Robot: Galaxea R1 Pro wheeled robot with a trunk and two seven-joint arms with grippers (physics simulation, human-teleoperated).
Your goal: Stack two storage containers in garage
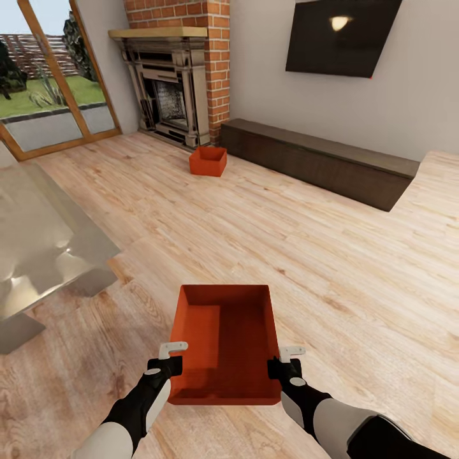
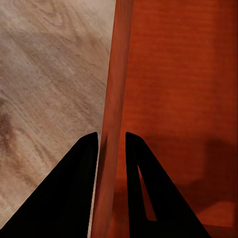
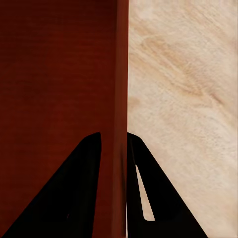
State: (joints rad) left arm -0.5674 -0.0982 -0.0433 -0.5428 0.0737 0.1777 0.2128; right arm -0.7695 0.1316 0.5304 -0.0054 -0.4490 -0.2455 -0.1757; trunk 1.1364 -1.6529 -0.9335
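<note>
Orange-red containers (image 1: 224, 341), light wood-plank floor (image 1: 306, 236), red-brick fireplace (image 1: 185, 70), black screen (image 1: 341, 35), dk bench (image 1: 319, 159)

A red-brick fireplace (image 1: 175, 95) with a dark carved surround is standing at the far wall, a light wood mantel (image 1: 156, 32) lying across its top. To its right, a long low dark bench (image 1: 319, 162) is running along the wall under a black wall screen (image 1: 341, 37). A wood-framed glass door (image 1: 54, 83) is showing grass outside. A shiny grey table (image 1: 38, 239) is sitting at the near left.
</note>
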